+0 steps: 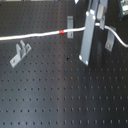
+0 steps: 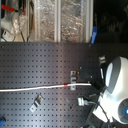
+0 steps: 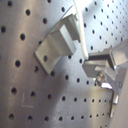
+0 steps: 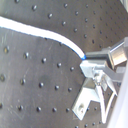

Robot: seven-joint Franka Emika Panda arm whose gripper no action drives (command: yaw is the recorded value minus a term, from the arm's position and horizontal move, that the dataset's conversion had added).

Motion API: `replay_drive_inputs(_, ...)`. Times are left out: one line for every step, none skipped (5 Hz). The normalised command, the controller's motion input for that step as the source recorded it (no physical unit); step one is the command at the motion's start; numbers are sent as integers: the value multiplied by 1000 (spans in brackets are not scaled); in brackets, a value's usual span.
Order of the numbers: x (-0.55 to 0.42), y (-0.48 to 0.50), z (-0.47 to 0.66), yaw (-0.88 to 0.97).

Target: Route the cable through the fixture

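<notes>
In the first exterior view the cable [image 1: 35,35] crosses the perforated board [image 1: 50,95] toward its far edge, red band [image 1: 61,32] beside a bracket [image 1: 70,23]; another bracket [image 1: 20,53] lies unthreaded. In the second wrist view the gripper [image 4: 89,64] pinches the cable partway along; routing seems barely begun.

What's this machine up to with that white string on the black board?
A robot arm is holding a long white cable in its gripper and stretching it across a black perforated board. The cable's red band sits next to a small metal fixture, and another bracket stands apart nearer the first exterior view's left. Whether the cable is already seated in a fixture is hard to tell.
</notes>
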Motion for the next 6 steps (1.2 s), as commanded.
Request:
replay_drive_inputs(42, 209, 234, -760)
replay_drive_inputs(123, 258, 105, -663)
replay_drive_inputs(89, 141, -3, -431)
replay_drive_inputs(-20, -75, 1, 0)
replay_drive_inputs(280, -202, 5, 0)
replay_drive_inputs(134, -31, 1, 0)
